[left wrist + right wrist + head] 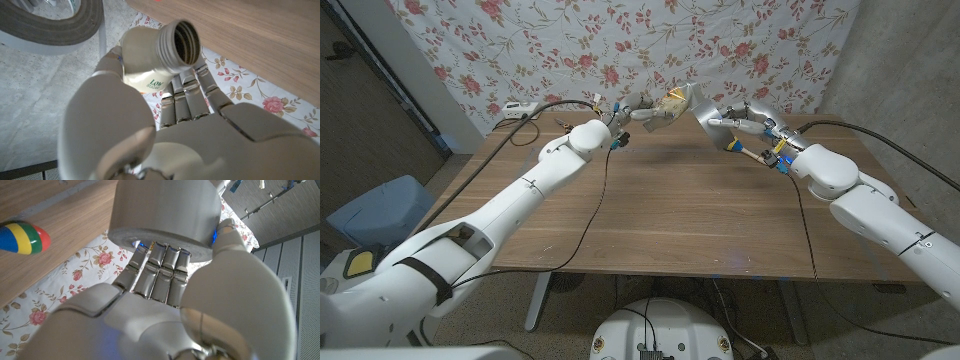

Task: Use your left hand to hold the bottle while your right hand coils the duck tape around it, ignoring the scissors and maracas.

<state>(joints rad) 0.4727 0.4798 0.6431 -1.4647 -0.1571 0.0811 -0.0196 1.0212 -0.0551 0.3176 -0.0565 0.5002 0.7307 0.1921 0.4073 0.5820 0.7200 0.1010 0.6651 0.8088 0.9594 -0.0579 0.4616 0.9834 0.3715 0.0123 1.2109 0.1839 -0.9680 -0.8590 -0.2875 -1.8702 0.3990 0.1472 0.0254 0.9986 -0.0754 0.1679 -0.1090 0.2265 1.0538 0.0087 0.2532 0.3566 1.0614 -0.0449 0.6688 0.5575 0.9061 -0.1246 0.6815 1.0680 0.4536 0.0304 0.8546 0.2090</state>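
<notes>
I had the left hand (165, 125) wrapped around the bottle (155, 60) — fingers along one side, thumb on the other — holding it up over the far end of the table (660, 210) with its open threaded mouth clear of the grip. Just beside it, my right hand (165, 295) gripped the grey roll of duck tape (165, 215), fingers pressed against its flat face and thumb on the rim. A striped maraca (22, 237) lay on the wood off to the side of that hand.
</notes>
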